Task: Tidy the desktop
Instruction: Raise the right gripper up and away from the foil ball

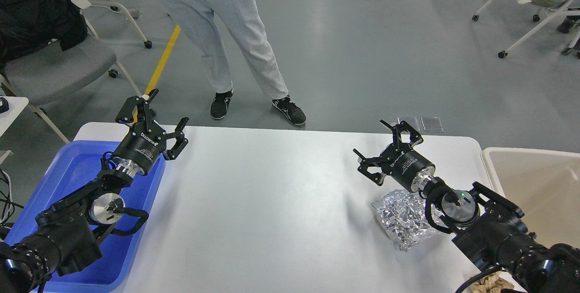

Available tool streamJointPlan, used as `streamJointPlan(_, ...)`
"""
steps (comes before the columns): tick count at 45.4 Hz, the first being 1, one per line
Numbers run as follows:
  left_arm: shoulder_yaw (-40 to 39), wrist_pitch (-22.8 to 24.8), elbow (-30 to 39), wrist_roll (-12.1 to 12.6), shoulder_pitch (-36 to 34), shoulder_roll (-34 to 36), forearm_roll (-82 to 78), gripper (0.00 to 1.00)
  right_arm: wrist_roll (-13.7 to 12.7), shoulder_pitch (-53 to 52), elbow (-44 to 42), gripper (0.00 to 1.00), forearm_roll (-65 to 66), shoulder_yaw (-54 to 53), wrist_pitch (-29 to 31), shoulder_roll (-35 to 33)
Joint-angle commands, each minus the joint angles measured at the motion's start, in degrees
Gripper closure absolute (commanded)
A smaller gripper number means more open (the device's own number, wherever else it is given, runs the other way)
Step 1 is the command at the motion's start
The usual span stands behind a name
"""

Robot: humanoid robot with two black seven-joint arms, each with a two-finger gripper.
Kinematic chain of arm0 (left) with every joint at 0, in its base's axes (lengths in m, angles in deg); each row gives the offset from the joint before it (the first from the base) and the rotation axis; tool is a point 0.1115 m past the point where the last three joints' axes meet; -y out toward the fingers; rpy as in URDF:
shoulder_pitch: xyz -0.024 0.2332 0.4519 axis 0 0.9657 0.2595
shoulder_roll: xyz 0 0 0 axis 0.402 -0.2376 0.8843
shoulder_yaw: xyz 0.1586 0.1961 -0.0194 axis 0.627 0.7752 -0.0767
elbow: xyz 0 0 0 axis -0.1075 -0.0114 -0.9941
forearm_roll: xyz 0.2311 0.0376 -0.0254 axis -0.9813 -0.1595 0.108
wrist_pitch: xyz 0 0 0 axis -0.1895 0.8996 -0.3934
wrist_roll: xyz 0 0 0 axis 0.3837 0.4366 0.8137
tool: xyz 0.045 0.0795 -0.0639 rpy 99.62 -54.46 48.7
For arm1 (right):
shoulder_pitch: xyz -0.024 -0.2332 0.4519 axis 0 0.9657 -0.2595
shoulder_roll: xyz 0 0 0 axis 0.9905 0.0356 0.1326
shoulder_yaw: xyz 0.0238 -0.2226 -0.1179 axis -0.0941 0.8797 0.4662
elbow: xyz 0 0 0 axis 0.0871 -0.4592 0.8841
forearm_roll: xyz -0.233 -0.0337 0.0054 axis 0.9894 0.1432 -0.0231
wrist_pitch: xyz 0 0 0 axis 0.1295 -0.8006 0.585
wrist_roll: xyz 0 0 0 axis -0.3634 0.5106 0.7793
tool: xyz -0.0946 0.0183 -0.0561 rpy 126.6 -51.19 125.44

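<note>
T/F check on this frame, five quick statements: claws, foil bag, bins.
1. Both claws are open and empty. True: the left claw and the right claw hold nothing.
2. The crinkled silver foil bag lies on the desktop under the right arm. True.
3. The foil bag is already in the blue tray. False: it is on the desktop, on the opposite side from the tray.
4. The beige tub sits at the left end. False: it is at the right end; the blue tray is left.
5. A person in light trousers stands beyond the table. True.
</note>
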Motion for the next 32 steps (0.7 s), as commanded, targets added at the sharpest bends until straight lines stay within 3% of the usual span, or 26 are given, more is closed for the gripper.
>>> streamJointPlan(1, 0.00, 0.00, -0.06, -0.07, 0.00, 0.00, -0.07, 0.00, 0.00, 0.02, -0.28, 0.00, 0.04, -0.03, -0.13, 0.27)
streamJointPlan(22, 0.00, 0.00, 0.03, -0.07, 0.00, 0.00, 0.02, 0.00, 0.00, 1.25, 0.69, 0.00, 2.76, 0.06, 0.48, -0.26)
streamJointPlan(32, 0.00, 0.00, 0.02, -0.07, 0.00, 0.00, 0.02, 0.00, 0.00, 0.02, 0.77, 0.00, 8.90, 0.94, -0.13, -4.12)
